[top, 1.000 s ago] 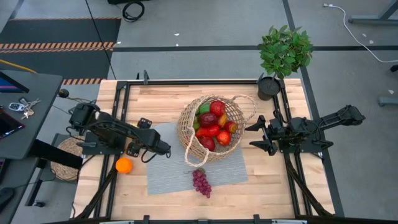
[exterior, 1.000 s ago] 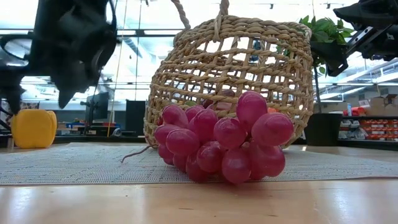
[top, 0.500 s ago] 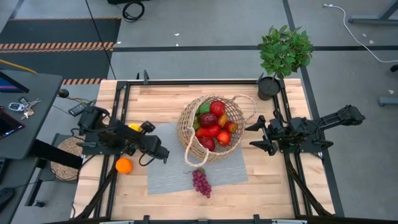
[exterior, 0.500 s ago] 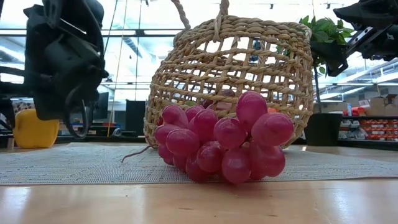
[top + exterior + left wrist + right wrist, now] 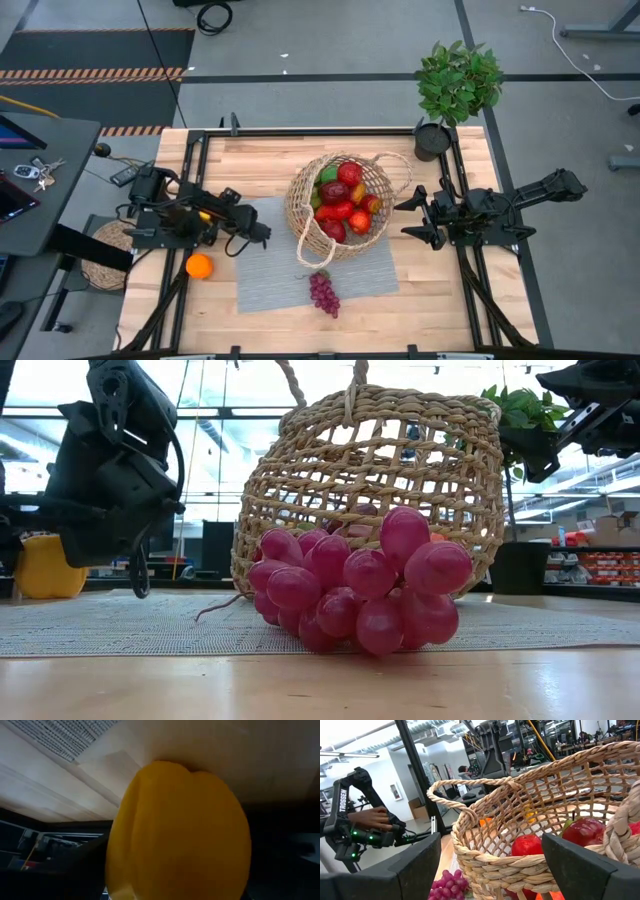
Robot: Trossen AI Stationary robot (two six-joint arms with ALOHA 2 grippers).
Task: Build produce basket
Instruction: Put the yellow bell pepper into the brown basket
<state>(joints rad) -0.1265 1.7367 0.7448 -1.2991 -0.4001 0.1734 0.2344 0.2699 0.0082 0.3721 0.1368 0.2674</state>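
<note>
Since the earlier frames the left claw (image 5: 205, 214) has drawn back from the mat's edge toward its own side of the counter (image 5: 250, 165) and dropped low over the yellow pepper (image 5: 177, 832); nothing else on the counter has shifted. That pepper sits right under the left claw, filling the left wrist view, on bare wood just beside the corner of the grey mat (image 5: 280, 280). Its fingers stand spread wide about the pepper; whether they touch it cannot be told.

Out from the left claw, the orange (image 5: 199, 265) lies near it on the counter, toward the front edge. Farther off, across the mat, the wicker basket (image 5: 300, 205) rests with red apples, a green piece and other produce inside. Purple grapes (image 5: 355, 592) lie on the mat just in front of the basket, near its loop handle.

Beyond the basket, on its far side from the left claw, the right claw (image 5: 412, 218) waits released, holding nothing, its fingers pointing at the basket. A potted plant (image 5: 455, 85) stands at the counter's back corner behind the right claw.
</note>
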